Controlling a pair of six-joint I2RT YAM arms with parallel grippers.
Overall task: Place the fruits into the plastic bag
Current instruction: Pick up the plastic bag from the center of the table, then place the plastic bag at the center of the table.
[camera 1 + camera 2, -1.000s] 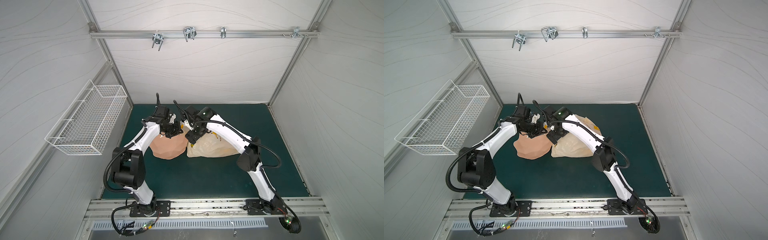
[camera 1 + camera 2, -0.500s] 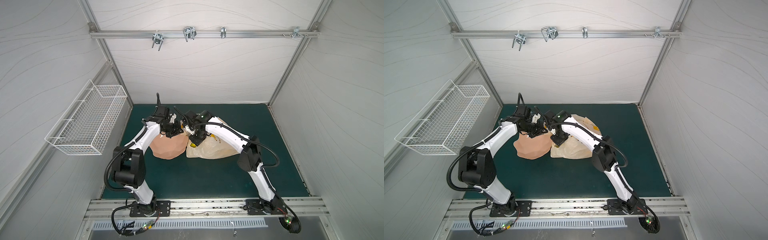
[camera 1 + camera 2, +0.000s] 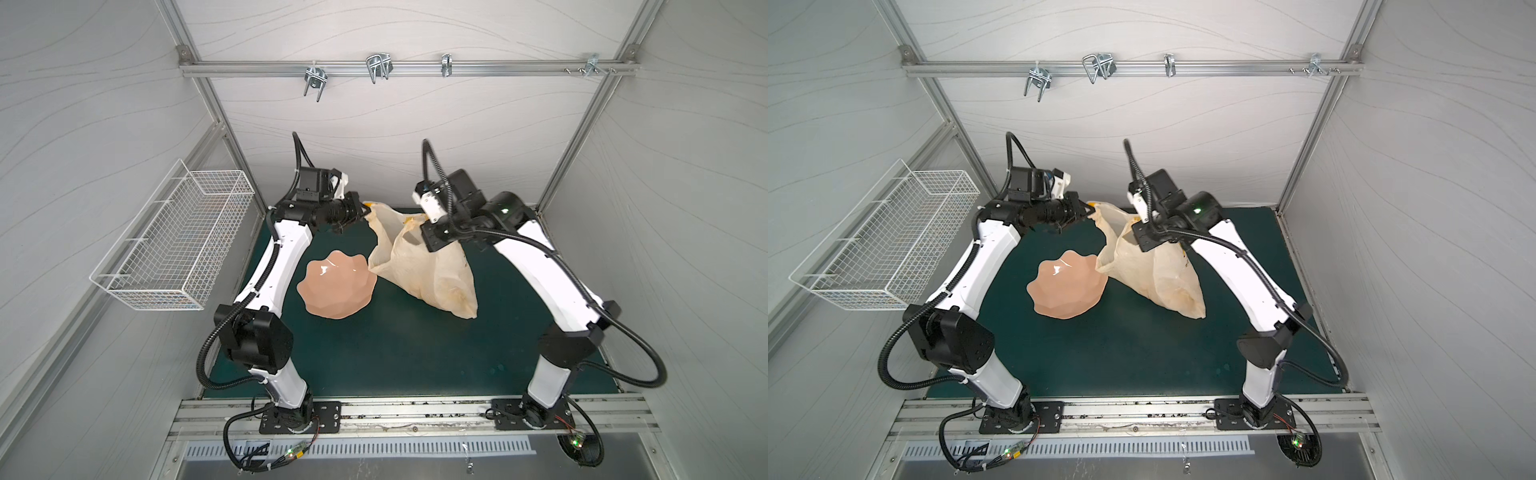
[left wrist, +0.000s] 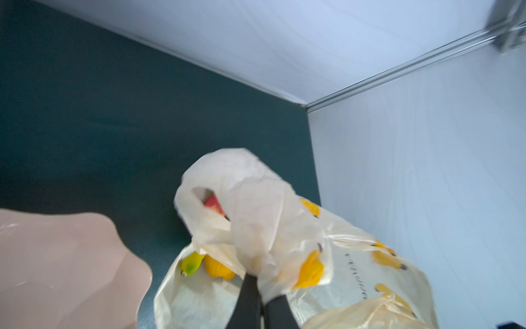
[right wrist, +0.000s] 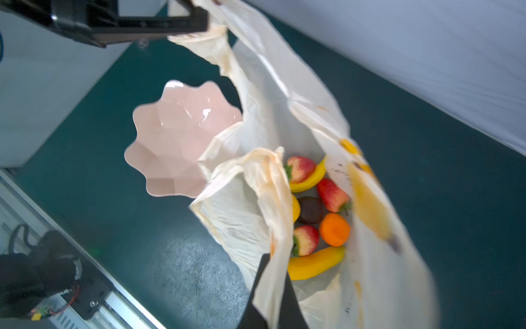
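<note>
Both arms have risen from the plate (image 3: 336,286), hoisting the plastic bag (image 3: 428,274) just beside it in both top views. Left wrist: left gripper (image 4: 257,280) clenched on one bag handle. Right wrist: right gripper (image 5: 274,276) clamped on the other, fruits (image 5: 313,210) inside the bag

Dark lettering on the plastic bag (image 4: 351,275) is too blurred for me to read. I read nothing else.
</note>
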